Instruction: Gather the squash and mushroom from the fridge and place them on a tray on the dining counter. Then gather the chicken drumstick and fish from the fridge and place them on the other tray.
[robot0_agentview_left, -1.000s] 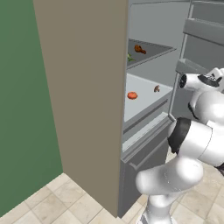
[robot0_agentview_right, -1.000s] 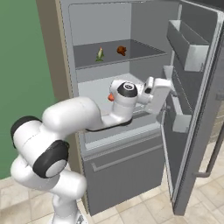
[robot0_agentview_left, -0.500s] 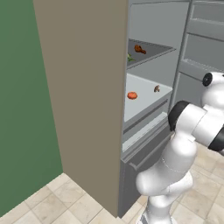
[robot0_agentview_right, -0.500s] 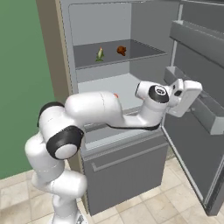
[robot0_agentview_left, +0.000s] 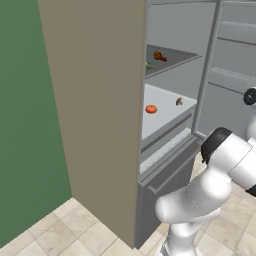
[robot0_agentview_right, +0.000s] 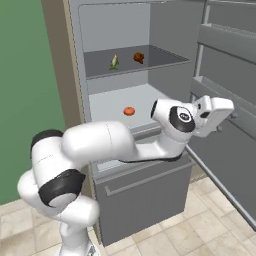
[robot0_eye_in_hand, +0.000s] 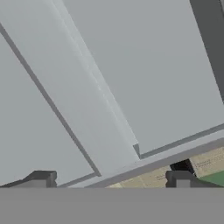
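Swung wider: fridge (robot0_agentview_right: 150, 30) door, gripper (robot0_eye_in_hand: 109, 181) against its inner face, jaws apart, empty. Next, mushroom (robot0_agentview_left: 179, 101): light, soft; pinch gently across cap.

fridge (robot0_agentview_right: 150, 30) top cropped, small brown item (robot0_agentview_left: 179, 101) too tiny to identify

One fridge (robot0_agentview_right: 150, 210), door swung open. Two shelves: upper shelf (robot0_agentview_right: 150, 67) has two items, lower shelf (robot0_agentview_right: 110, 107) has two, orange at nine o'clock, brown at three.
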